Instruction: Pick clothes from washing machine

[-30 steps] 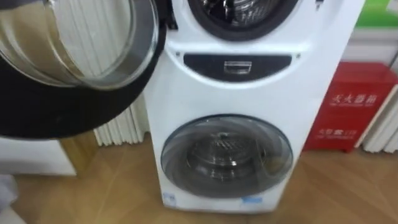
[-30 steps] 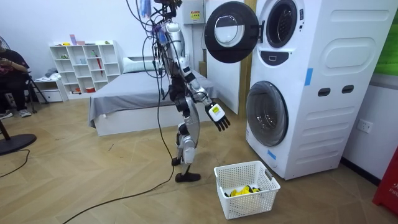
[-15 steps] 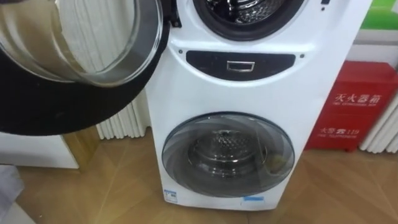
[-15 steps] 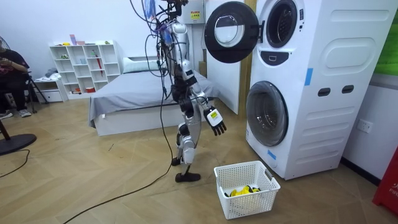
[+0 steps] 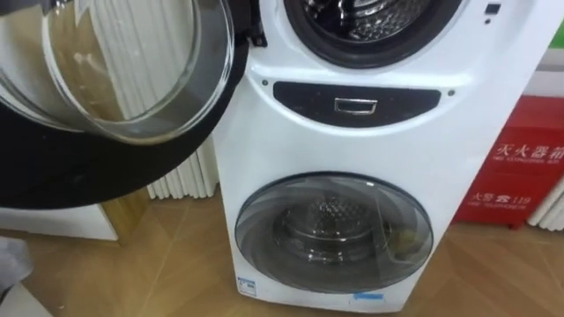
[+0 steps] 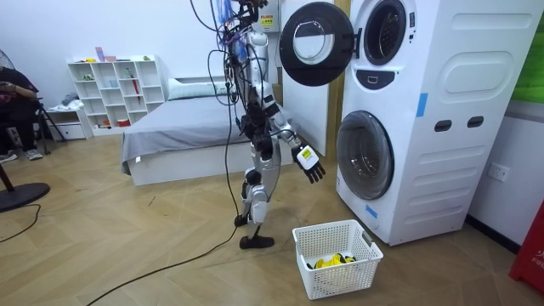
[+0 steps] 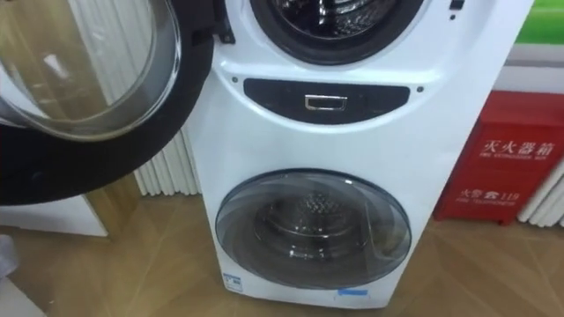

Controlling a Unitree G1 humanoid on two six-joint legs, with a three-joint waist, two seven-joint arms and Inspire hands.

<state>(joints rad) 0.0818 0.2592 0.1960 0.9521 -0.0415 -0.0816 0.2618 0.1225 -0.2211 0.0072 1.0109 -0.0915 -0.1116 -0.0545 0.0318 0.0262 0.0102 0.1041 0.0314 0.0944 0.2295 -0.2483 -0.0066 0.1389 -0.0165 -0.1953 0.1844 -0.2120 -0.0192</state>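
I stand on the wooden floor a short step from a white stacked washing machine point(image 5: 352, 141). Its upper door point(image 5: 115, 79) hangs wide open to my left, black-rimmed with a glass bowl. The upper drum point(image 5: 379, 22) shows bare metal at the top of the eye views; no clothes are visible in it. The lower door point(image 5: 335, 233) is closed. In the room view my right hand point(image 6: 311, 163) is held out low toward the machine with its fingers spread, holding nothing. A white basket point(image 6: 340, 280) on the floor beside me holds something yellow point(image 6: 331, 261).
A red box point(image 5: 520, 167) stands right of the machine, and a white radiator point(image 5: 185, 180) sits behind the open door. Behind me are a bed point(image 6: 187, 127) and a white shelf point(image 6: 119, 89). A person point(image 6: 17, 102) sits at the room view's left.
I have leaned closer to the machine, so the eye views have shifted and it looms larger. My right hand has swung forward toward the machine.
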